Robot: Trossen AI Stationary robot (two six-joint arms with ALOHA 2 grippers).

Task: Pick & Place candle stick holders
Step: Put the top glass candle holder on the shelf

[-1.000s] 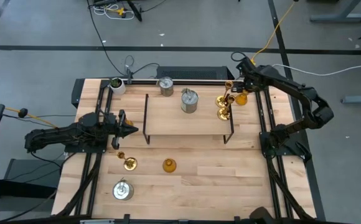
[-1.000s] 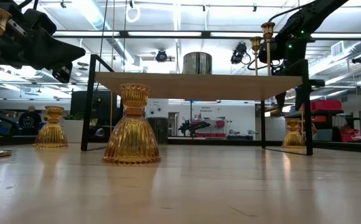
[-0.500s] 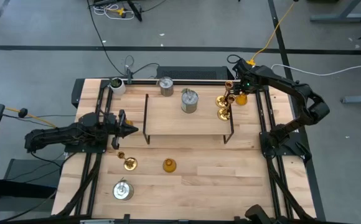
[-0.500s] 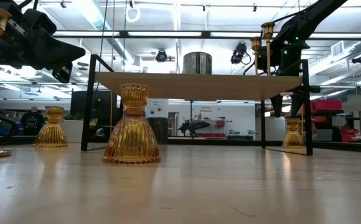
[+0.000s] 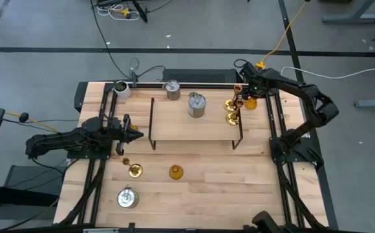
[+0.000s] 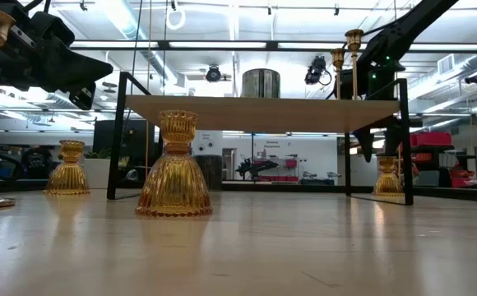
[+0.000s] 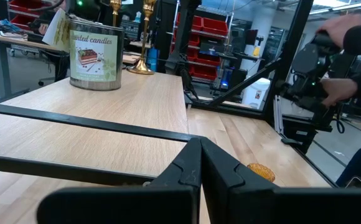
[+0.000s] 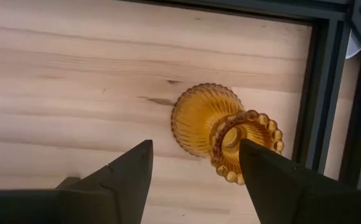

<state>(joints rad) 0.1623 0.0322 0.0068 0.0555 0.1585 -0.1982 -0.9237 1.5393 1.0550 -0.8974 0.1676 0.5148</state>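
Amber holder (image 8: 218,127) standing on table (image 8: 75,81) near far right corner, directly below right end effector (image 8: 196,165), fingers apart, holding nothing; risk of tipping if one finger hits beaded rim first. Left end effector (image 5: 130,135) closed, empty, beside rack (image 5: 194,122)

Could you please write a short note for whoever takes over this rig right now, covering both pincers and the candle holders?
Left pincer: shut, empty, waiting at the rack's left end.
Right pincer: open, hovering over the amber holder at the table's far right corner, not gripping it.
On the rack: one tin candle and two brass candlesticks.
On the table: a tin behind the rack; a brass candlestick, an amber holder and a tin in front.
Done: three pieces on the rack.
Left: probably grip the far-right amber holder, then move the remaining loose ones.
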